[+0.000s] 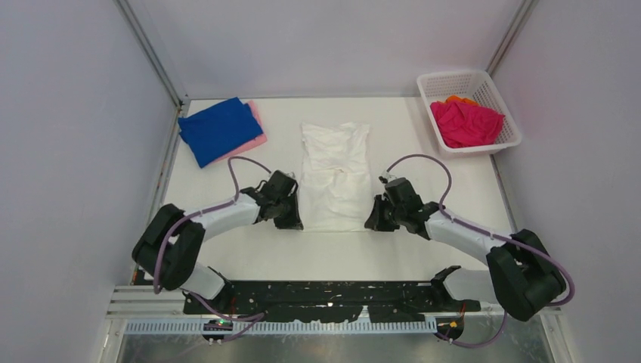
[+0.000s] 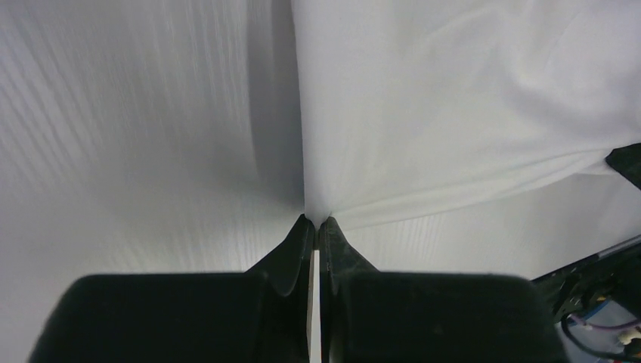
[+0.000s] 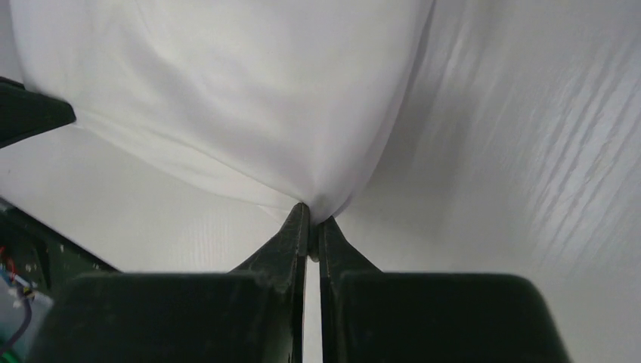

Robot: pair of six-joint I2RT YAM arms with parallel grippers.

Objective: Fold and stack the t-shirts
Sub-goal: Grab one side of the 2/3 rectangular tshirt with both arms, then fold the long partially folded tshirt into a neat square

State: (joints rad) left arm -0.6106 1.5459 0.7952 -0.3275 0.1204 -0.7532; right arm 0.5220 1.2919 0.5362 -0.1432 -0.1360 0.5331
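As white tee (image 1: 335, 162) lies spread, L gripper (image 2: 317, 221), R gripper (image 3: 311, 210) pinch near corners.

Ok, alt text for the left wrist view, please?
The left gripper, jaws shut, pinches a corner of the white t-shirt, which fans out up and right from the pinch. The white table shows on the left.

A white plastic mesh basket (image 1: 435, 88) sits at the far right corner of the white table (image 1: 423, 140), turned a little askew to its edges. Pale grey wall panels (image 1: 325, 45) close in the back and both sides, joined at the far corners by slanting aluminium posts (image 1: 150, 49).
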